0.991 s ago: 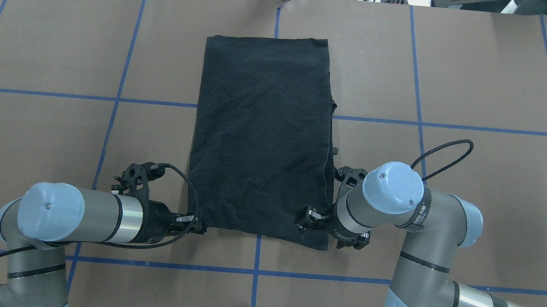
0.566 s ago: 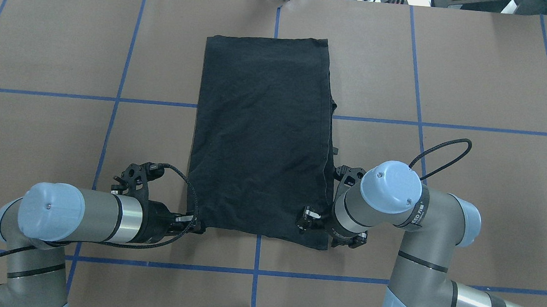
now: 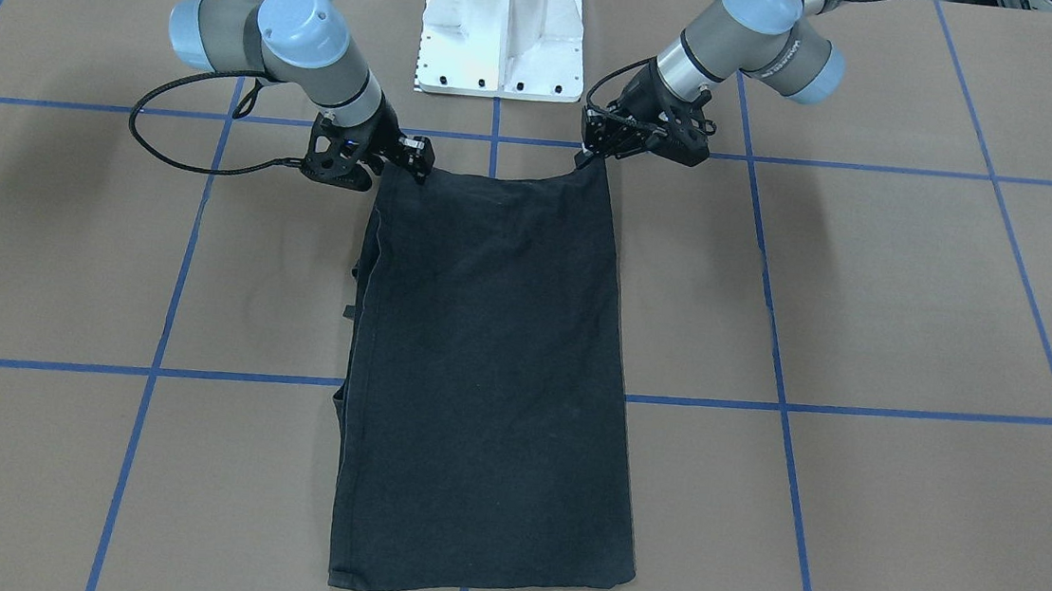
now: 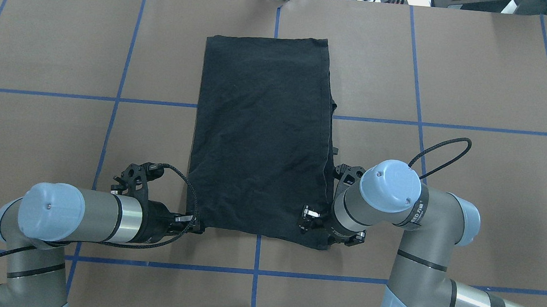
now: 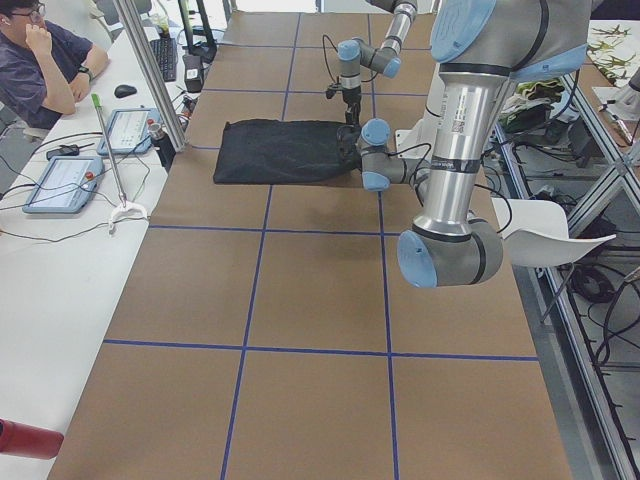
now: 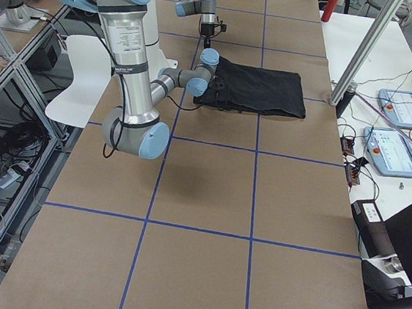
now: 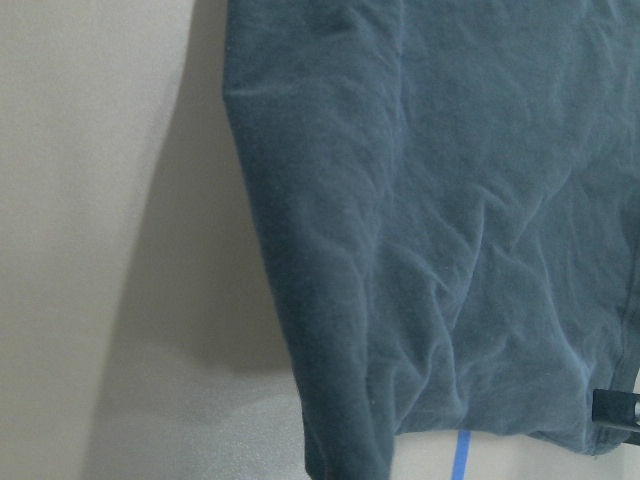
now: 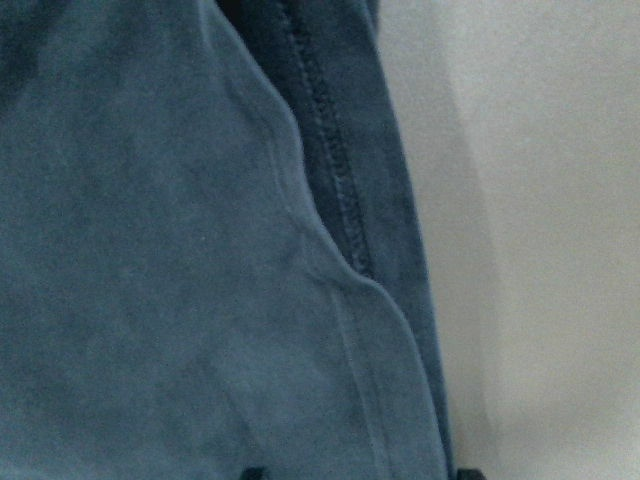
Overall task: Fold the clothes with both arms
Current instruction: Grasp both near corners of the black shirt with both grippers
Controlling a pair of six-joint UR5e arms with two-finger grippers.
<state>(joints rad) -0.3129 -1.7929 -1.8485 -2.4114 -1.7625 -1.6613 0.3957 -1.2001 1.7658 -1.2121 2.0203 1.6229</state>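
Pinching T-shirt (image 4: 260,138) near corners, left pincer (image 4: 198,225), right pincer (image 4: 308,219) still closing

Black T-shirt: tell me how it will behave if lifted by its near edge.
Likely floppy: the black T-shirt lies flat and wrinkled, and its edge looks slack between the left end effector and the right end effector. Probably light for its size, being thin cloth. Its folded layers may slide apart when lifted, since loose edges peek out along one side.

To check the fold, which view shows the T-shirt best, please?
Exterior front-facing: the T-shirt shows nearly whole. Overhead: the right arm hides a corner; side views show it small, wrist views patches.
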